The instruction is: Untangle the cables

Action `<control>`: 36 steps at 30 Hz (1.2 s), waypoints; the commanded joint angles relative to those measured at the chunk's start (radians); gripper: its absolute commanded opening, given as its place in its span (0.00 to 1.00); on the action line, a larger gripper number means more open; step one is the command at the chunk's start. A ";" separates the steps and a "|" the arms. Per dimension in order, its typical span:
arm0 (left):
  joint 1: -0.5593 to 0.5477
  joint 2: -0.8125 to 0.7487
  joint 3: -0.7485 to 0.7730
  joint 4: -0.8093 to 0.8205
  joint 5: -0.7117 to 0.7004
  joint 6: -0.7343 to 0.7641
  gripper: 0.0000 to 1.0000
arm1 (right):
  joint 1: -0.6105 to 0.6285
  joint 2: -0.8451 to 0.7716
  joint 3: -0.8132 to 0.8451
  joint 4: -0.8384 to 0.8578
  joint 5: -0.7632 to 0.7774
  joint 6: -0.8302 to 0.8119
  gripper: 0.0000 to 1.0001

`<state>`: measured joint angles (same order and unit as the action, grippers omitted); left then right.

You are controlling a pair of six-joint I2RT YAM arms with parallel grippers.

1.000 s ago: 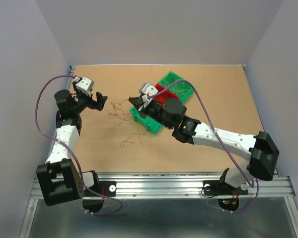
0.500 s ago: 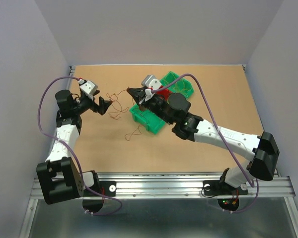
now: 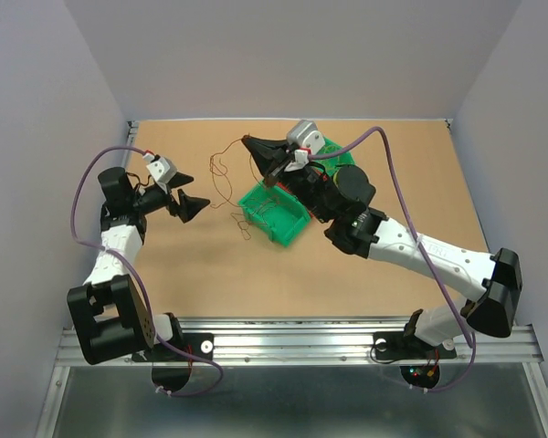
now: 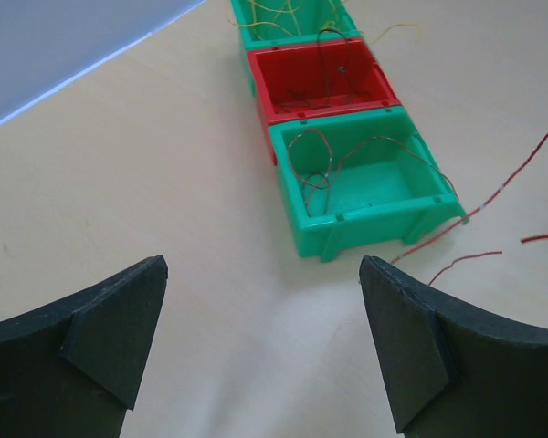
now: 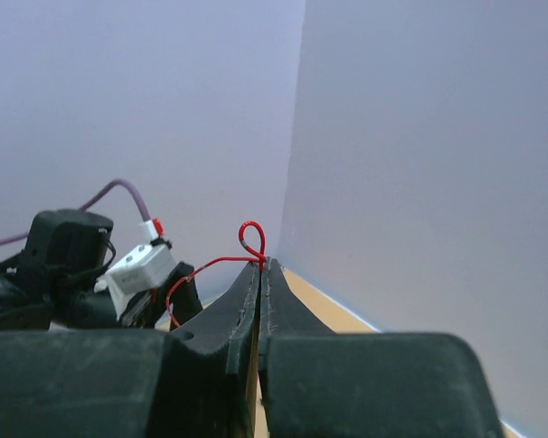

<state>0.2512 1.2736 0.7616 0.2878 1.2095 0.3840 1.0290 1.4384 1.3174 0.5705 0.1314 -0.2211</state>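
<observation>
3 bins sit in a row: a near green bin (image 4: 365, 228), a red bin (image 4: 329, 109) and a far green bin (image 4: 297, 39). Thin cables (image 4: 309, 133) curl inside all 3; I cannot count them. The right gripper (image 5: 260, 265) is pressed together on 1 red cable (image 5: 252, 239), held up in the air near the near green bin. The left gripper (image 4: 260, 274) is spread wide, holding nothing, facing that bin.

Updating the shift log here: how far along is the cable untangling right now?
Done: thin strands already lie in the green bin and red bin. In hand: the right tool is shut on a red strand, holding it up. Remaining: loose strands trail beside the green bin; the left tool is open, empty.
</observation>
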 commanded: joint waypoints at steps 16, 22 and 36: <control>-0.104 -0.062 -0.019 -0.027 0.193 0.165 0.98 | 0.009 0.053 0.250 0.091 -0.059 0.057 0.01; -0.150 -0.040 -0.022 -0.030 0.162 0.184 0.98 | 0.009 0.097 0.315 0.103 -0.068 0.066 0.00; -0.231 0.026 0.038 -0.185 0.105 0.332 0.86 | 0.009 0.139 0.373 0.169 -0.053 0.085 0.00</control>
<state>0.0204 1.3056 0.7471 0.1745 1.2995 0.6361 1.0290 1.5749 1.5970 0.6571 0.0643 -0.1379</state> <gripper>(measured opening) 0.853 0.020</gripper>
